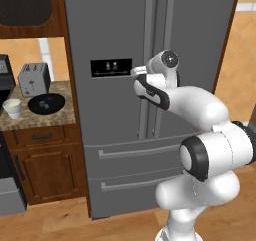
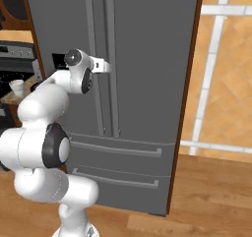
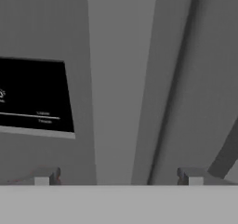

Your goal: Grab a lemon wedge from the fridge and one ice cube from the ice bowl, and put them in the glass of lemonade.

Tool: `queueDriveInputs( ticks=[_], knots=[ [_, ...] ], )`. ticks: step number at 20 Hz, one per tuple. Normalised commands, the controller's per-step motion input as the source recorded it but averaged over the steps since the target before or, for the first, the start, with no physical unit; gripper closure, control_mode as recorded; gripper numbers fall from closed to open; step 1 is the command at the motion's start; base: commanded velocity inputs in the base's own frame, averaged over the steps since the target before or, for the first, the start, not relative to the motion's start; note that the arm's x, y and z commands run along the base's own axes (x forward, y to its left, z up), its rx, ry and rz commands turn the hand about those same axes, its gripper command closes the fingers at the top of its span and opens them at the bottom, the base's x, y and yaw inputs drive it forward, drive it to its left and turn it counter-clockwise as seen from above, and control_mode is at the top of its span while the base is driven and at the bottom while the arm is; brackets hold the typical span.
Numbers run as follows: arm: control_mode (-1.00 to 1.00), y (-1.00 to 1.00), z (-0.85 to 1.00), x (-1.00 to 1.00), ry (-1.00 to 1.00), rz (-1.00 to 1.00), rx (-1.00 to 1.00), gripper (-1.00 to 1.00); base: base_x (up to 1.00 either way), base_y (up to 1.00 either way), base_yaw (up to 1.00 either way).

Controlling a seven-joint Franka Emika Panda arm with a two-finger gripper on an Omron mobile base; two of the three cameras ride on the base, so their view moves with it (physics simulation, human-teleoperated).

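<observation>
Two long vertical handles (image 1: 156, 60) run down the closed doors of the fridge (image 1: 110, 30), and the end effector (image 3: 118, 176) sits right in front of the left one, its fingers (image 3: 46, 175) spread wide with nothing between them. Beside that handle is the black dispenser panel (image 3: 32, 97). Off to the left, on the desk (image 1: 60, 119), the ice bowl (image 1: 46, 104) lies in front of the silver toaster (image 1: 34, 79), to the right of the glass of lemonade (image 1: 12, 108).
</observation>
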Motion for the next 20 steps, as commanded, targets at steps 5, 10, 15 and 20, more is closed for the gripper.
queueDriveInputs(
  ticks=[5, 10, 15, 20],
  knots=[
    [-1.0, 0.0, -0.09, 0.81, 0.0, 0.0, 0.0, -1.0, 0.0, 0.0, 0.0],
    [-1.0, 0.0, -0.11, 0.65, 0.0, 0.0, 0.0, -1.0, 0.0, 0.0, 0.0],
    [-1.0, 0.0, 0.0, 0.01, 0.01, 0.0, 0.0, 1.0, 0.0, 0.0, 0.0],
    [-1.0, 0.0, 0.02, -0.2, 0.0, 0.01, 0.0, 1.0, 0.0, 0.0, 0.0]
  ],
)
